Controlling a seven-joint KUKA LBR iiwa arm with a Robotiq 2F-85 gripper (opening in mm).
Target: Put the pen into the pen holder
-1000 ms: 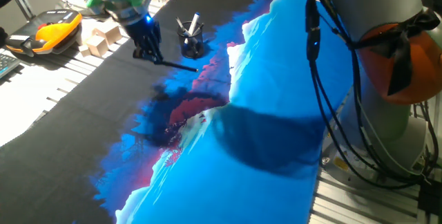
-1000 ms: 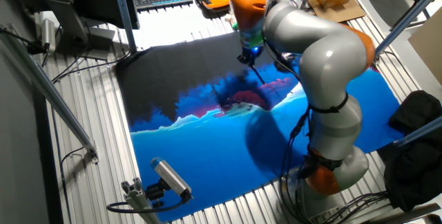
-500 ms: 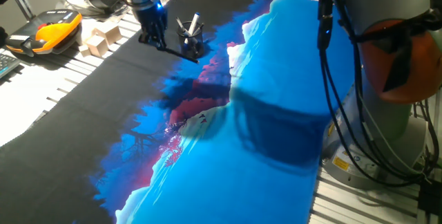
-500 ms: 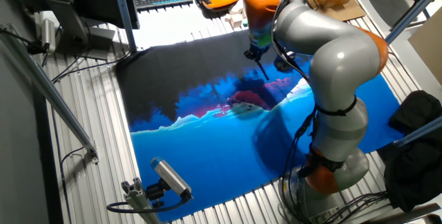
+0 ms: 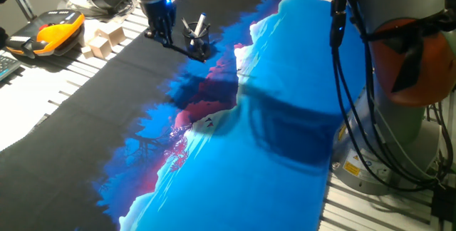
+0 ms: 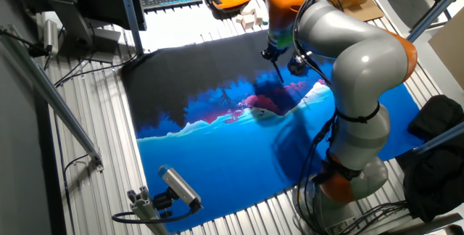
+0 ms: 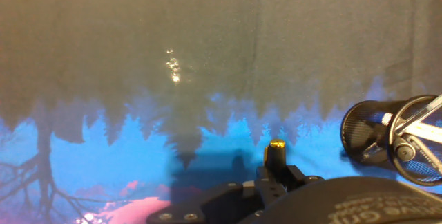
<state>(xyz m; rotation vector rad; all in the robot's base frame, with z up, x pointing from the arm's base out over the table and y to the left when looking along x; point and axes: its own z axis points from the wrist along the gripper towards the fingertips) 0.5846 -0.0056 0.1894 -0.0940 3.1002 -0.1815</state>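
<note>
The gripper (image 5: pixel 161 33) hangs above the black part of the cloth (image 5: pixel 107 95), up in the air. Its two dark fingers (image 5: pixel 158 26) are closed tight on the pen (image 5: pixel 182 48). The pen is thin and dark. It sticks out sideways and a bit downward from the fingertips, toward the pen holder (image 5: pixel 199 45). The far end of the pen is right at the side of the holder, but I cannot tell if it touches it.

In the hand view, a small gold-colored tip of the pen (image 7: pixel 275 145) pokes up just past the dark gripper (image 7: pixel 273 179) at the bottom. The pen holder (image 7: pixel 376 137) sits to the right of it. It is a black mesh cup and it looks tipped toward the camera there.

The holder stands on the black cloth, near where the blue and pink picture begins. A thicker whitish pen (image 5: pixel 201 24) and another thin stick are already inside it, leaning out.

In the other fixed view, the gripper (image 6: pixel 274 55) and the pen (image 6: pixel 279 75) are small, next to the holder (image 6: pixel 296 67).

Pale wooden blocks (image 5: pixel 103 40) sit off the cloth to the side. An orange and black controller (image 5: pixel 51 33) lies past them. I cannot read any words or labels anywhere.
</note>
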